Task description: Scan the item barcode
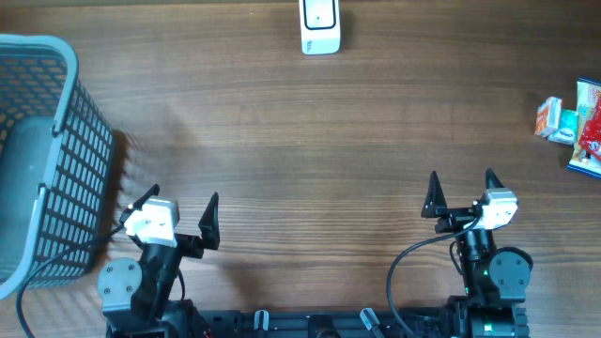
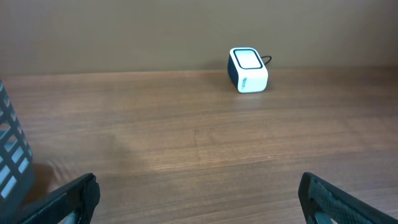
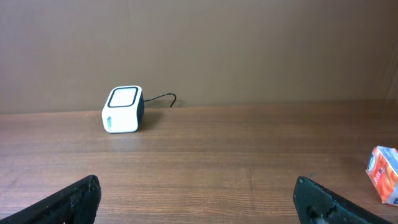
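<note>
This looks like a pretend shop checkout built for robot tests, not a real store. A small white scanner box (image 1: 319, 26) with a cord sits at the far side of a wide brown wooden surface (image 1: 310, 160). A grey shopping basket (image 1: 86, 160) stands at one end, and a few bright snack packs (image 1: 575, 122) lie at the other. A robot's left arm (image 1: 141, 277) and right arm (image 1: 493, 268) are fixed at the near edge, and behind it all is just a plain brown wall (image 3: 249, 50).

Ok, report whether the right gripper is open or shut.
Open. The right gripper shows its jaws wide apart, with nothing between them.
</note>
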You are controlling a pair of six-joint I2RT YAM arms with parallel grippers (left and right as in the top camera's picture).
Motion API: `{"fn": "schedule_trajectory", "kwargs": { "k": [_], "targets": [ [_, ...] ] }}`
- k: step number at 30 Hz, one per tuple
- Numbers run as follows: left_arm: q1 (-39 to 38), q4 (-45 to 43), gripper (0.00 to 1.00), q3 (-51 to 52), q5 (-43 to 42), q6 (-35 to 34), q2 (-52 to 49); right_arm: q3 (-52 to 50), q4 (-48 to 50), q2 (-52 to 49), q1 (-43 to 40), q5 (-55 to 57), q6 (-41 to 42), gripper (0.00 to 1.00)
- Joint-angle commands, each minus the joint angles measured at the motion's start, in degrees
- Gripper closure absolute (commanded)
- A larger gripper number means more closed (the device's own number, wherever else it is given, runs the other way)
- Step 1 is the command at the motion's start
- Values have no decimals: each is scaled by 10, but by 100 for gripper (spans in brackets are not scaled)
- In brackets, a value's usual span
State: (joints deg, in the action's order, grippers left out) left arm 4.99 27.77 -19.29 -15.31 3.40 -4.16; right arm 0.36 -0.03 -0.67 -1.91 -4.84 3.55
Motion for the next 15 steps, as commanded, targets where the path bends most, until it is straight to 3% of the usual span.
{"fn": "schedule_trajectory", "kwargs": {
  "k": [1,7,10,11,13,15],
  "targets": [
    [4,-67,0,47,-13,7,9,-1,1,5,2,5,0,0],
    [4,-286,0,183,-50,7,40,-1,1,5,2,5,0,0],
    [4,-297,0,189,-16,-3,40,-1,1,5,2,5,0,0],
    [4,-293,0,190,17,-32,40,-1,1,5,2,5,0,0],
    [4,-232,0,190,143,-164,40,-1,1,5,2,5,0,0],
    [4,-234,0,190,150,-154,40,-1,1,5,2,5,0,0]
  ]
}}
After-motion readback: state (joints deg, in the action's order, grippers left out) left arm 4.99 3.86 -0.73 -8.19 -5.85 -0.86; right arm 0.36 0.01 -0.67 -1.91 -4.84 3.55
